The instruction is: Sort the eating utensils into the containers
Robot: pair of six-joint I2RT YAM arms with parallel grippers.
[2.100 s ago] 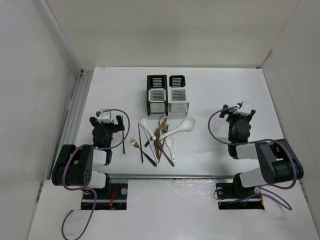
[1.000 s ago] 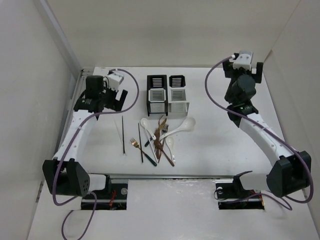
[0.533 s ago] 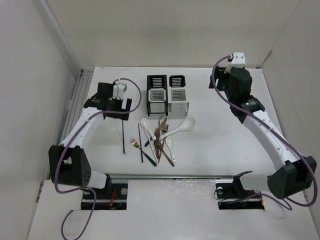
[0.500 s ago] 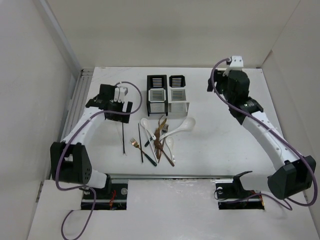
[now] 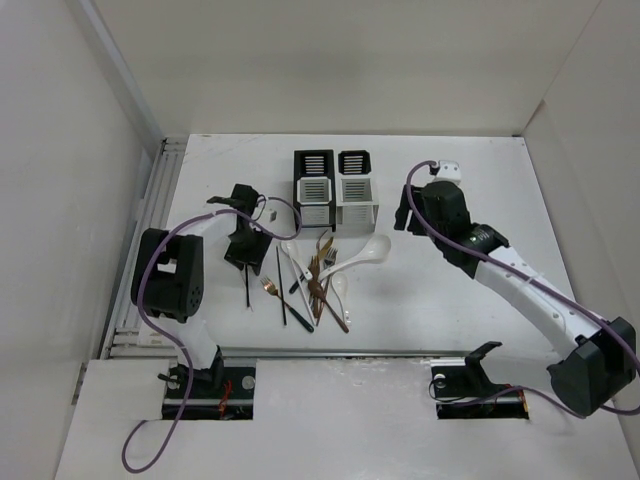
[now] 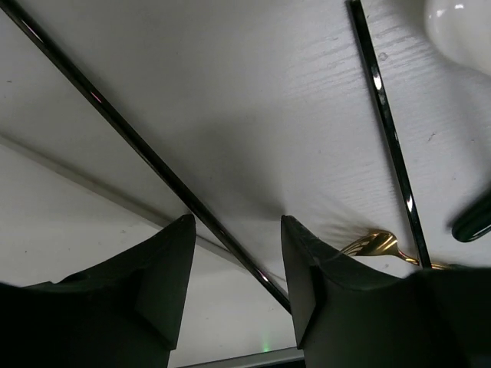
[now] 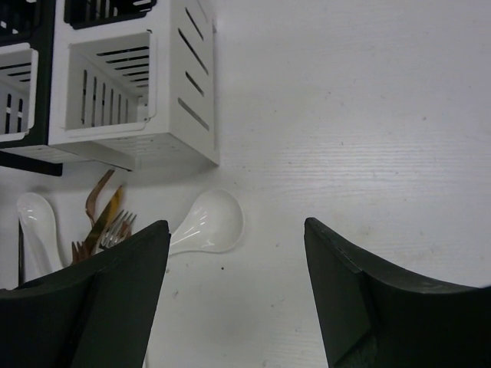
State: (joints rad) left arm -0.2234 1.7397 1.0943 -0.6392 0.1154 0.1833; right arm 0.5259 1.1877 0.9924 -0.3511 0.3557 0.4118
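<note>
The left end effector [image 6: 234,257] is released. Its two fingers [image 6: 165,284] are partly closed and sit low over the tabletop [image 6: 253,100]. One thin black chopstick [image 6: 146,157] lies flat and passes diagonally through the gap between them. I cannot tell if a finger touches it. A second chopstick [image 6: 382,115] lies ahead of the right-hand finger in this wrist view, and the end of a copper-gold piece [image 6: 376,244] shows near that finger's tip. A white soup spoon [image 6: 460,27] is further ahead, at the corner.

The right end effector [image 7: 230,295] is released too and grasps nothing. Below it is bare tabletop. Ahead of it, toward its left-hand finger, stands the white caddy [image 7: 192,84], joined with the black caddy [image 7: 31,162] beyond it. Between the white caddy and that finger lies another soup spoon [image 7: 207,221], and copper-gold forks [image 7: 115,228] are just beside its handle.

From above, the other utensils make a crossed pile [image 5: 320,280] between the two end effectors.
</note>
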